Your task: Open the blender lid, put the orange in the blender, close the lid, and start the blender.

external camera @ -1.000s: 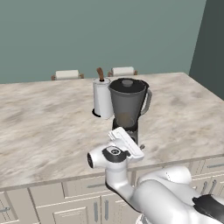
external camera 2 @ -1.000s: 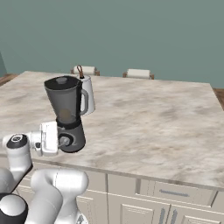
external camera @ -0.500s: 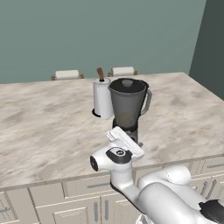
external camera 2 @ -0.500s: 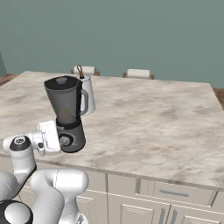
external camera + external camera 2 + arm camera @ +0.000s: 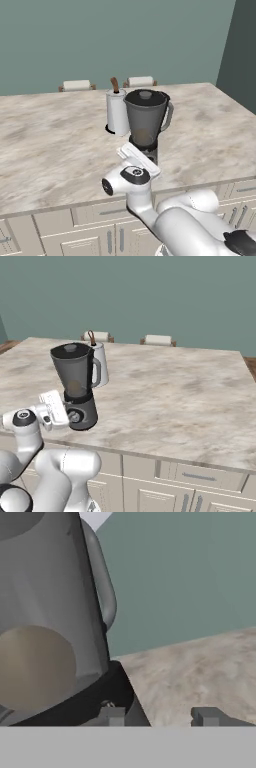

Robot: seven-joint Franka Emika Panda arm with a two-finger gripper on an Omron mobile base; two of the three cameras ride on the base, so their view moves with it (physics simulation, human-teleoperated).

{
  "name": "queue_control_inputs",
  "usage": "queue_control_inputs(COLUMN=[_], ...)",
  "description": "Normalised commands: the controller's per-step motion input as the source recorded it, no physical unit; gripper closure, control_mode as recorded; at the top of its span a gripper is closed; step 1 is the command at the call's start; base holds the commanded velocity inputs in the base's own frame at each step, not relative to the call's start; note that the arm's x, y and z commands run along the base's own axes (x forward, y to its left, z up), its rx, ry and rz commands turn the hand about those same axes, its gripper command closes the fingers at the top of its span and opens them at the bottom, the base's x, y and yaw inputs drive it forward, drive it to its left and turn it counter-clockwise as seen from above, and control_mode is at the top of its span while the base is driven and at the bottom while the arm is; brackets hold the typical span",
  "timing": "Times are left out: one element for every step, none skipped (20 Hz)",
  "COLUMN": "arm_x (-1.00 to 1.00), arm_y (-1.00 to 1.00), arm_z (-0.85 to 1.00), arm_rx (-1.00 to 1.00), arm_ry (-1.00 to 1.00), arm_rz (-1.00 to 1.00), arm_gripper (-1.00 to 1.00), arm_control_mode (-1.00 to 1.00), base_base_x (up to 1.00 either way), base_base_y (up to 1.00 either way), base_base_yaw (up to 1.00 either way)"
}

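The blender point(image 5: 145, 125) stands near the counter's front edge, its dark lid point(image 5: 145, 95) sitting on the jar rim. Through the translucent jar a dull orange ball, the orange point(image 5: 35, 667), rests at the bottom; it also shows as the orange point(image 5: 75, 387). My gripper point(image 5: 160, 717) is low beside the dark base point(image 5: 100, 697), just right of it, open with nothing between its tips. From the right base view the white hand point(image 5: 54, 406) sits right by the silver knob point(image 5: 75, 416). The lid point(image 5: 70, 348) lies flat on the jar.
A white paper-towel roll point(image 5: 117, 112) stands just behind the blender, seen again as the roll point(image 5: 100, 363). Two chair backs point(image 5: 77, 85) line the counter's far side. The marble counter point(image 5: 175, 391) stretches wide to the right; its front edge runs just below my hand.
The gripper's fingers are open. The hand has stayed by the blender's base, with only a slight shift of the wrist.
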Motion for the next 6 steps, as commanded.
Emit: queue_control_inputs(arm_x=[0.34,0.38,0.34,0.34,0.29,0.31], arm_y=[0.00,0.00,0.00,0.00,-0.01,-0.04], arm_z=[-0.04,-0.04,-0.09,-0.03,0.00,-0.04], arm_rx=[0.00,0.00,0.00,0.00,0.00,0.00], arm_ry=[-0.06,-0.07,-0.07,-0.09,-0.12,-0.10], arm_rz=[0.17,0.19,0.19,0.19,0.19,0.19], arm_gripper=[-1.00,-1.00,-1.00,-1.00,-1.00,-1.00], arm_control_mode=[-1.00,-1.00,-1.00,-1.00,-1.00,-1.00], base_base_x=[0.00,0.00,0.00,0.00,0.00,0.00], base_base_y=[0.00,0.00,0.00,0.00,0.00,0.00], base_base_yaw=[0.00,0.00,0.00,0.00,0.00,0.00])
